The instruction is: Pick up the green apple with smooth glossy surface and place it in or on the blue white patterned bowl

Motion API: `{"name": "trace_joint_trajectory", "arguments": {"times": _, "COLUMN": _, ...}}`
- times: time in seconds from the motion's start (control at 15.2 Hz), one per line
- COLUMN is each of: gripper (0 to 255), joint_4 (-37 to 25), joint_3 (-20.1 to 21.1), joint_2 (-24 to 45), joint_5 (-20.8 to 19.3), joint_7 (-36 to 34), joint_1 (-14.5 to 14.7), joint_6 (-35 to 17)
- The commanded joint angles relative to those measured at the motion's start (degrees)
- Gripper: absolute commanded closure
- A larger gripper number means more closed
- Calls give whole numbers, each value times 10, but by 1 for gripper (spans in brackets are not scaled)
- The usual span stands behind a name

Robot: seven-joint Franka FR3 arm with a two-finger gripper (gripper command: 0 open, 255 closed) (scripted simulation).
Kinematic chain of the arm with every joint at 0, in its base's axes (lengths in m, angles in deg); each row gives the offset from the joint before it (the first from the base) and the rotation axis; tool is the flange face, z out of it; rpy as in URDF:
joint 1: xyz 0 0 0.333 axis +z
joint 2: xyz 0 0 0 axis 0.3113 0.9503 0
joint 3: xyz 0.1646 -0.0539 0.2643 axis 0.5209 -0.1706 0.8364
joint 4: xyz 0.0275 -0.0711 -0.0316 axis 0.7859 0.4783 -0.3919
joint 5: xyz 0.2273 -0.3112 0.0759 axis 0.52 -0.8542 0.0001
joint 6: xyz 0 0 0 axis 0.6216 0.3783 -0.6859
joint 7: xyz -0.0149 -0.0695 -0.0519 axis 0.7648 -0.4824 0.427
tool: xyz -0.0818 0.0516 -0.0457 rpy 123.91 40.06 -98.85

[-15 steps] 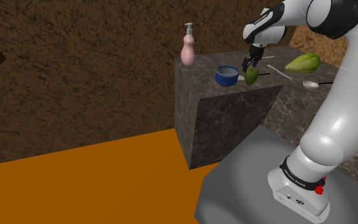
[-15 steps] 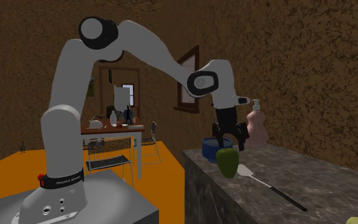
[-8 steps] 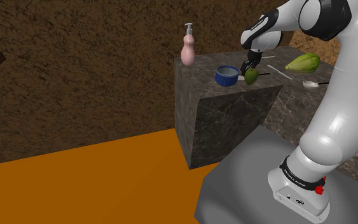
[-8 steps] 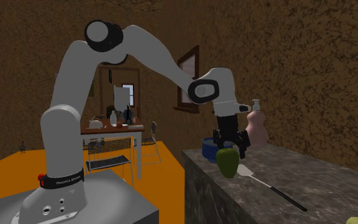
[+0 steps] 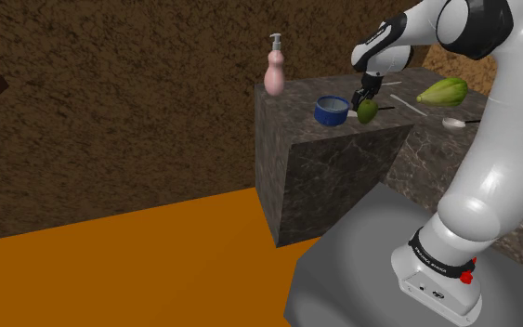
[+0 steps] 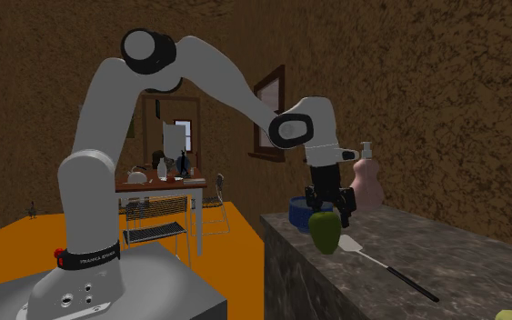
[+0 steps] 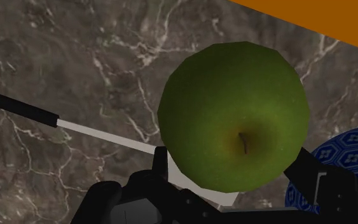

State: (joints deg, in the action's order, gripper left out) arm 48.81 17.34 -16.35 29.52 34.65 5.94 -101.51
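Apple (image 7: 234, 127): sitting on the desk (image 7: 75, 57), between the fingers (image 7: 159, 168).
Hand (image 7: 234, 170): hanging open, straddling the apple's widest part for a grip.
Bowl (image 5: 332, 111): waiting just beside, at the apple's 9 o'clock in the shoulder view, keeping the carry short.

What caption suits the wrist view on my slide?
Gripper around a green apple on a marbled counter, blue patterned bowl beside it.

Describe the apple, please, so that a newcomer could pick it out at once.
Find the dark marble counter; near its edge sits a blue patterned bowl. Right beside the bowl, under the black gripper, is the apple: round, glossy green, unlike the long yellow-green vegetable farther along.
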Motion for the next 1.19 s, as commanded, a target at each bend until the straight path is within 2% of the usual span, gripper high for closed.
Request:
{"name": "trace_joint_trajectory", "arguments": {"times": 0.0, "gripper": 255, "joint_4": 1, "joint_3": 0, "joint_2": 0, "joint_5": 0, "joint_7": 0, "joint_1": 0, "joint_6": 0}}
{"name": "trace_joint_trajectory", "arguments": {"times": 0.4, "gripper": 255, "joint_4": 0, "joint_3": 0, "joint_2": 1, "joint_5": 0, "joint_7": 0, "joint_1": 0, "joint_6": 0}}
{"name": "trace_joint_trajectory", "arguments": {"times": 1.12, "gripper": 255, "joint_4": -34, "joint_3": -13, "joint_2": -44, "joint_5": -33, "joint_7": -21, "joint_1": 10, "joint_6": 73}}
